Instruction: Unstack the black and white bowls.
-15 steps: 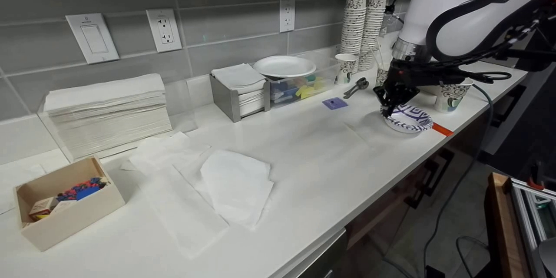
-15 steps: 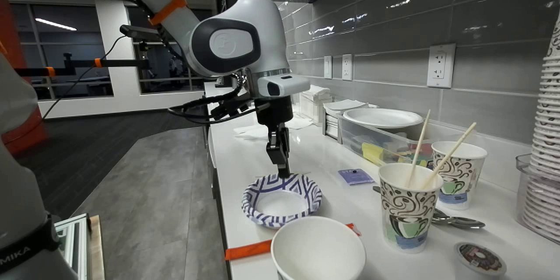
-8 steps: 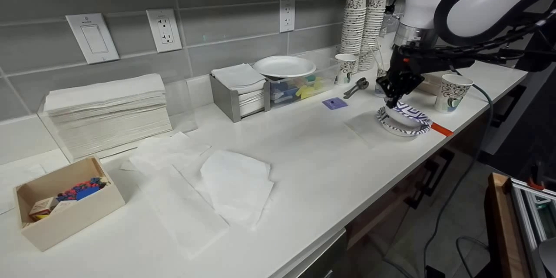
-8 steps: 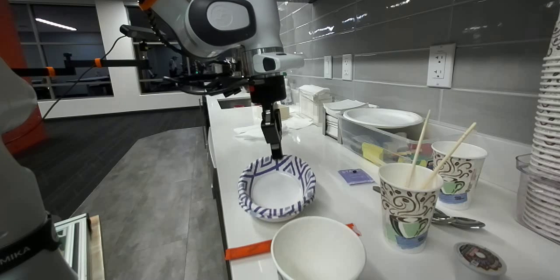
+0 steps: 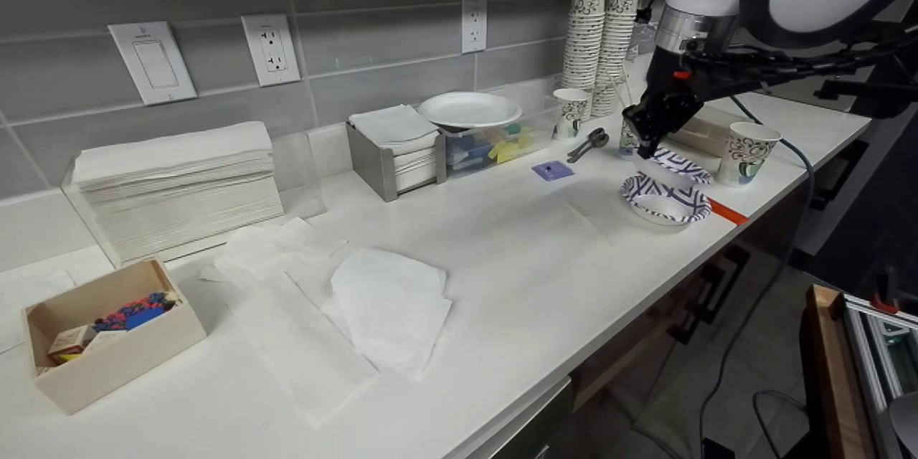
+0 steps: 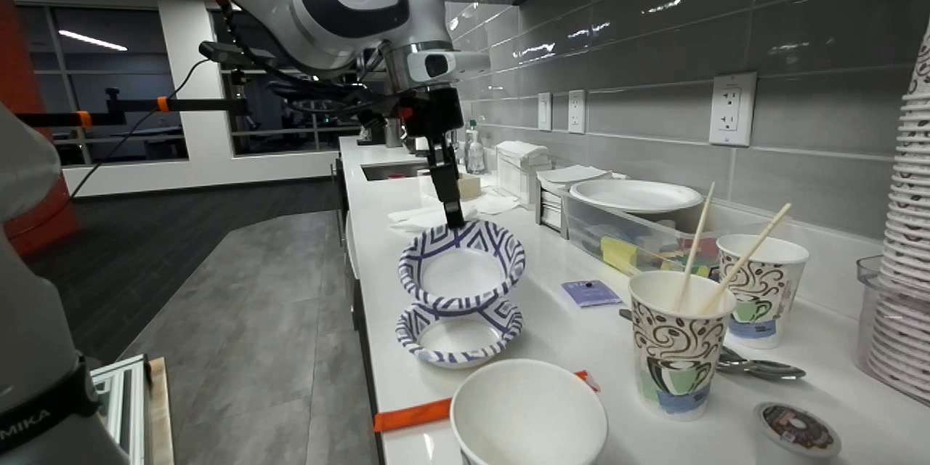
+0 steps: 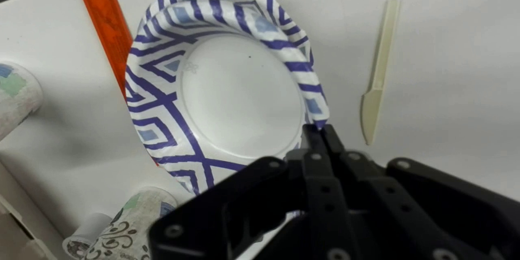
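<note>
While a cup (image 6: 529,414) stands nearest in an exterior view, the lower patterned bowl (image 6: 459,336) rests on the tabletop (image 6: 581,338) just beyond, the upper patterned bowl (image 6: 462,270) hangs tilted above it, rim pinched in the closed jaws, and a clear bin (image 6: 585,232) sits farther back, near white napkins (image 6: 573,174)

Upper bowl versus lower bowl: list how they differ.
The upper bowl is gripped at its rim by the pincer; nothing grips the lower bowl. The upper bowl is held tilted above the counter; the lower bowl sits about level on it. The wrist view shows the upper bowl's white middle but only an edge of the lower bowl. Both are white with a purple pattern.
</note>
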Controlling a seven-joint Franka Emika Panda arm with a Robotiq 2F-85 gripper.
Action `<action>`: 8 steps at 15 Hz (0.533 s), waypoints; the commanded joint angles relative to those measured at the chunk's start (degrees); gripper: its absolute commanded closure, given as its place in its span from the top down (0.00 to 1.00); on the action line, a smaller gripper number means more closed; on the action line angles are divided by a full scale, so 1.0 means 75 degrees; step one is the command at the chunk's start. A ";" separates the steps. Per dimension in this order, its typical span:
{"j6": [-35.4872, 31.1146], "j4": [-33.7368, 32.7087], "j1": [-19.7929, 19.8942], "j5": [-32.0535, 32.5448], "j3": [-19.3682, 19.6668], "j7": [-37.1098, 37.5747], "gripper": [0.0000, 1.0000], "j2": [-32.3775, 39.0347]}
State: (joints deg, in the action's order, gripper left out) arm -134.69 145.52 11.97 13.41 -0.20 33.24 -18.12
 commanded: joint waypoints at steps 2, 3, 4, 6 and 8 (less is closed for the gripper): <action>0.0059 0.0222 -0.0475 0.0123 -0.0369 -0.0930 0.01 -0.0663; 0.0081 0.0183 -0.0609 0.0097 -0.0471 -0.1147 0.01 -0.0683; 0.0034 0.0136 -0.0737 0.0145 -0.0651 -0.1237 0.01 -0.0668; -0.0138 0.0066 -0.0977 0.0309 -0.1013 -0.1375 0.01 -0.0563; -0.0461 -0.0074 -0.1157 0.0626 -0.1381 -0.1402 0.01 -0.0259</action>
State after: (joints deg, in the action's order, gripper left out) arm -135.32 145.57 5.00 15.07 -7.86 23.92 -22.14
